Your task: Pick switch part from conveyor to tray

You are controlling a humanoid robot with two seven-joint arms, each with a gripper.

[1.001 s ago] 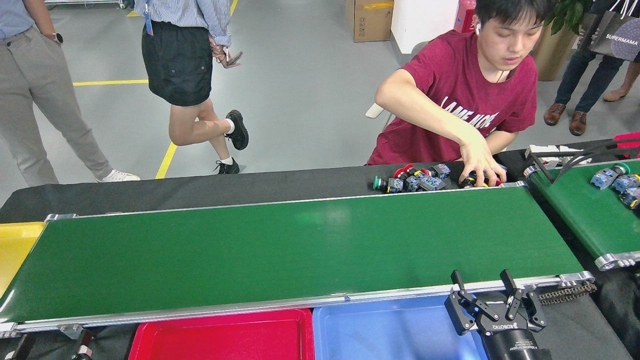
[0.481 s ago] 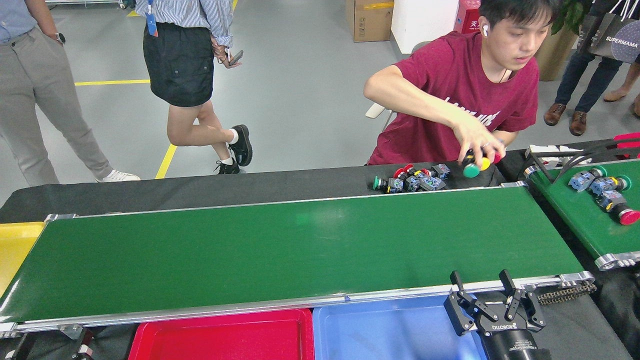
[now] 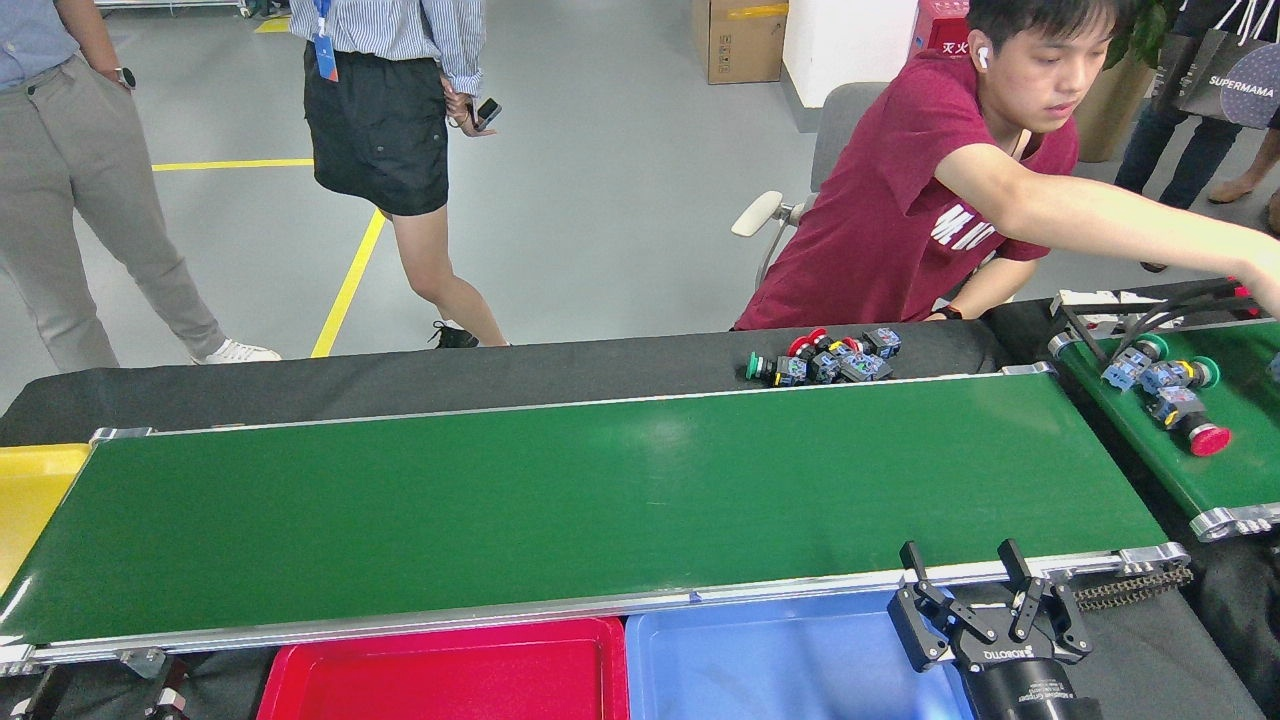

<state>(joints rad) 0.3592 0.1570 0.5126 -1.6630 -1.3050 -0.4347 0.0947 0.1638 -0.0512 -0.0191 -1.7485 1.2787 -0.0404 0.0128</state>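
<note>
While the right hand (image 3: 968, 574) gapes wide, blue-bodied switch parts (image 3: 825, 363) with red and green caps lie beside the conveyor (image 3: 560, 500).

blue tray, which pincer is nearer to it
Right. The right pincer hangs over the blue tray's right end; the left pincer is at the view's bottom left edge.

Single head view, angled forward-down, conveyor (image 3: 560, 500) close below, crossing frame.

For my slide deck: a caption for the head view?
Open right gripper waits beside bare conveyor; switch parts lie behind it.
</note>
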